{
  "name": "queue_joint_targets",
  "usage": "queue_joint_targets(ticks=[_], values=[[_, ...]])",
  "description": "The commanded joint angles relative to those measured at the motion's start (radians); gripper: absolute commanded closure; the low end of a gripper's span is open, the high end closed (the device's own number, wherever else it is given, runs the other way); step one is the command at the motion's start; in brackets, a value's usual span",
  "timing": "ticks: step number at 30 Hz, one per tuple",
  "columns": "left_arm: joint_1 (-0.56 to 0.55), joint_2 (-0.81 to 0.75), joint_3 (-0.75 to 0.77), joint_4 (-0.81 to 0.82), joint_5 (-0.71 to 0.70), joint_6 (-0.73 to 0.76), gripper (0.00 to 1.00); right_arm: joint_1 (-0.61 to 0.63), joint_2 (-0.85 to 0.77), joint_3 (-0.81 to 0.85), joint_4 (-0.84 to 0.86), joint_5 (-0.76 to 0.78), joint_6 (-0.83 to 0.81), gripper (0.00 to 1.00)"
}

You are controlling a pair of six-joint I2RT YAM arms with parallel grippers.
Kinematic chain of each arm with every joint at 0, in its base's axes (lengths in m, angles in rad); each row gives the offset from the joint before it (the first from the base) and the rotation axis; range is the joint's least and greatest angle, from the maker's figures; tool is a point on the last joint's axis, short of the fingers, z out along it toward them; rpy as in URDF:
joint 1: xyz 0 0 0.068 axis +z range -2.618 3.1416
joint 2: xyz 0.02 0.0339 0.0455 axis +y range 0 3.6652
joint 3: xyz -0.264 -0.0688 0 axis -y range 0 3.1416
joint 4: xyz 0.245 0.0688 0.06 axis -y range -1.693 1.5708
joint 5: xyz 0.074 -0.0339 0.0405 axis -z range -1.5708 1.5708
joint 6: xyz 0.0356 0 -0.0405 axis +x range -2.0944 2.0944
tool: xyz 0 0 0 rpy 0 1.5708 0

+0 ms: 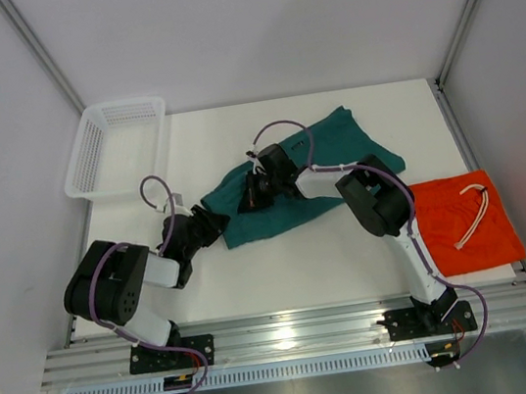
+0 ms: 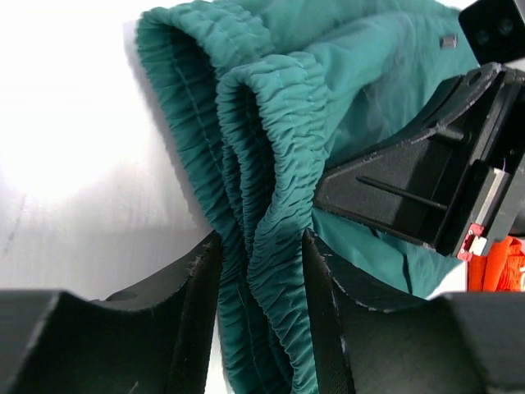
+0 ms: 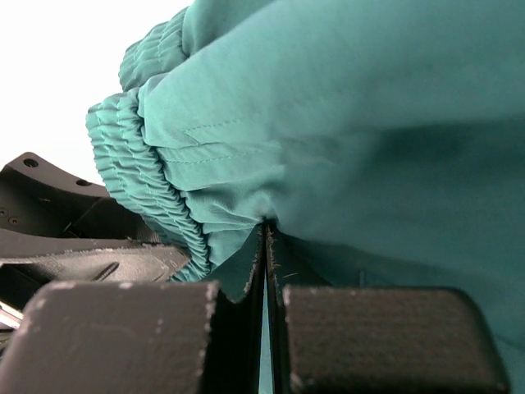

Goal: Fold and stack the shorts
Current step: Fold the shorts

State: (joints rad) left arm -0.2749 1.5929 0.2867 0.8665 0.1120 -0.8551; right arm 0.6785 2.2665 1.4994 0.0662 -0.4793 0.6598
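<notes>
The teal green shorts (image 1: 335,147) lie bunched across the middle of the table. Their elastic waistband (image 2: 271,164) runs down between the fingers of my left gripper (image 2: 261,271), which stands open around it at the shorts' left end (image 1: 215,222); a thin gap still shows beside the left finger. My right gripper (image 3: 267,238) is shut on a fold of the teal fabric just behind the waistband (image 1: 251,194) and shows as a black body (image 2: 443,189) in the left wrist view. The orange-red shorts (image 1: 465,221) lie folded flat at the right with a white drawstring on top.
A white mesh basket (image 1: 117,144) stands at the back left corner of the table. Metal frame posts and white walls border the table (image 1: 284,273) on both sides. A rail runs along the near edge by the arm bases.
</notes>
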Motion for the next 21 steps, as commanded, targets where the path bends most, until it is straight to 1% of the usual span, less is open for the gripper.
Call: queue_joint_targets(ticks=[1, 7, 10, 17, 19, 21], values=[[-0.035, -0.027, -0.004, 0.065, 0.058, -0.016, 0.54, 0.015, 0.050, 0.008, -0.036, 0.016, -0.005, 1.00], [-0.043, -0.016, 0.029, 0.071, 0.052, -0.019, 0.55, 0.023, 0.051, 0.007, -0.037, 0.018, -0.002, 1.00], [-0.044, -0.016, 0.048, 0.054, 0.045, -0.015, 0.58, 0.033, 0.050, 0.004, -0.037, 0.019, -0.002, 1.00], [-0.044, -0.054, 0.089, -0.006, 0.025, 0.002, 0.69, 0.067, 0.041, -0.014, -0.023, 0.024, 0.004, 1.00], [-0.044, -0.068, 0.092, -0.007, 0.023, 0.005, 0.69, 0.075, 0.047, -0.014, -0.017, 0.019, 0.012, 1.00], [-0.044, -0.076, 0.094, 0.006, 0.037, 0.014, 0.64, 0.076, 0.051, -0.016, -0.009, 0.013, 0.015, 1.00]])
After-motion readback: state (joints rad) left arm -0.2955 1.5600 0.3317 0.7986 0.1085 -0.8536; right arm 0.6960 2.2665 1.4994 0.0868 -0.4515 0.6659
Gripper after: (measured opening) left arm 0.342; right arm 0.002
